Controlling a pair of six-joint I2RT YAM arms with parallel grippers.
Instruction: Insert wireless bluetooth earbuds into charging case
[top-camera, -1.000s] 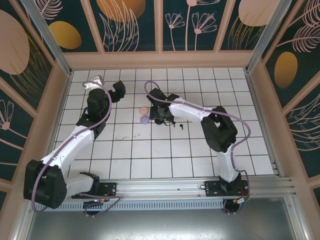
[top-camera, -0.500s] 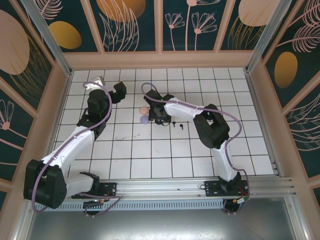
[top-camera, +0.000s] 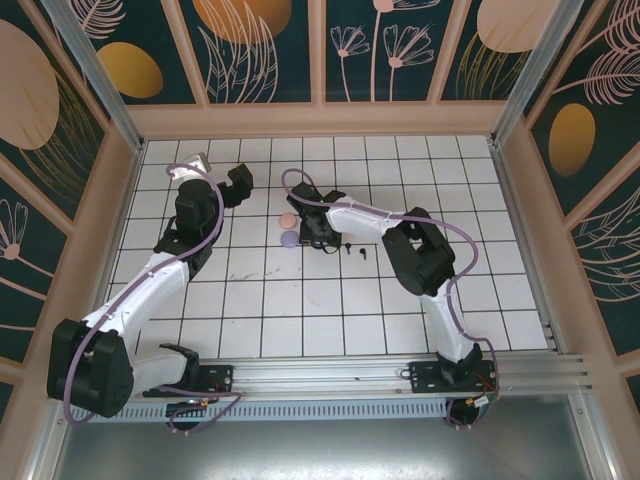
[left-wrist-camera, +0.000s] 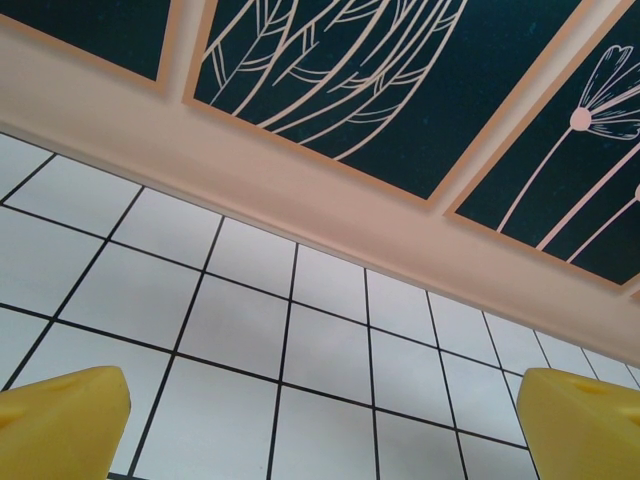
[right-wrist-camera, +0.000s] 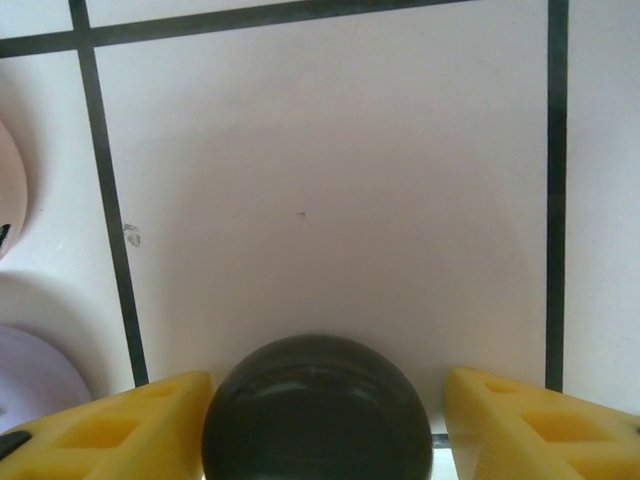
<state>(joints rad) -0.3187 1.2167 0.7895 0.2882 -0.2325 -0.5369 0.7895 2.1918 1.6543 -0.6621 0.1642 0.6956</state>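
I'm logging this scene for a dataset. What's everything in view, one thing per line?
Black case: one, black, on the table between the right hand's fingers.
Pink case: one, pink, on the table left of the right hand.
Lilac case: one, lilac, beside the pink case, nearer the arm bases.
Buds: two, black, tiny, on the table right of the right hand.
Table: one, white tiles with black lines.
Walls: dark teal panels with plant drawings, around the table.
Arms: two, white and black, based at the near edge.
Left hand: yellow fingers, open, empty, raised over bare tiles.
Right hand: yellow fingers, open, either side of the black case.
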